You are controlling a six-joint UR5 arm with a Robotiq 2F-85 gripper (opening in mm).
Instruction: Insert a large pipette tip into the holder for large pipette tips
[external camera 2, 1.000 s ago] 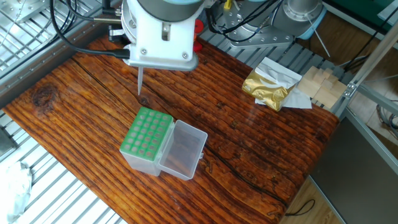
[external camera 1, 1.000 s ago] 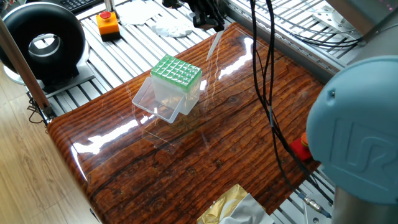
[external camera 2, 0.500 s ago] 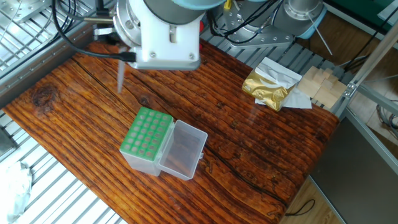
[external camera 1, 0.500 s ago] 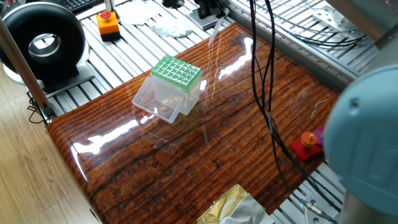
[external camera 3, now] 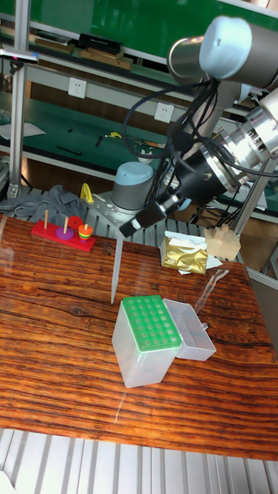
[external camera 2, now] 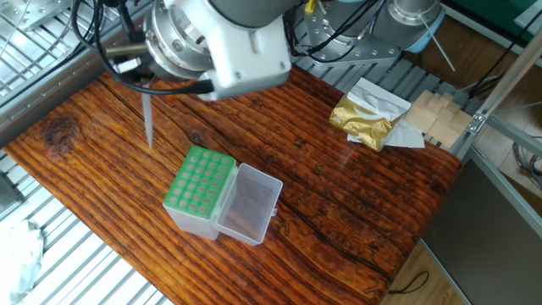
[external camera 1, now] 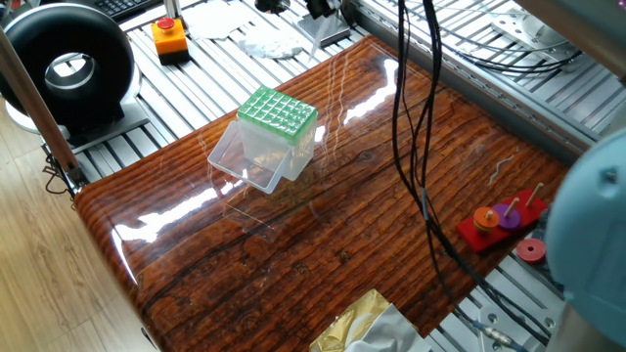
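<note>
Translucent-white tapered pipette tip (external camera 2: 147,121) hangs point-down over the striped wooden table (external camera 2: 339,195), clamped in the gripper (external camera 2: 142,83), short of the clear box with green gridded rack (external camera 2: 200,191); half a second ago it hung closer to the box. Tall view: arm leans in from the right, gripper (external camera 3: 130,227) tilted, tip (external camera 3: 116,272) left of the rack (external camera 3: 151,329).

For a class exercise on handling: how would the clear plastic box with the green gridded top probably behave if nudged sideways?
The clear plastic box with the green gridded top looks thin-walled and hollow, so probably light. On the glossy wooden table it would likely slide. Its open lid hangs off one side, so it might pivot.
</note>
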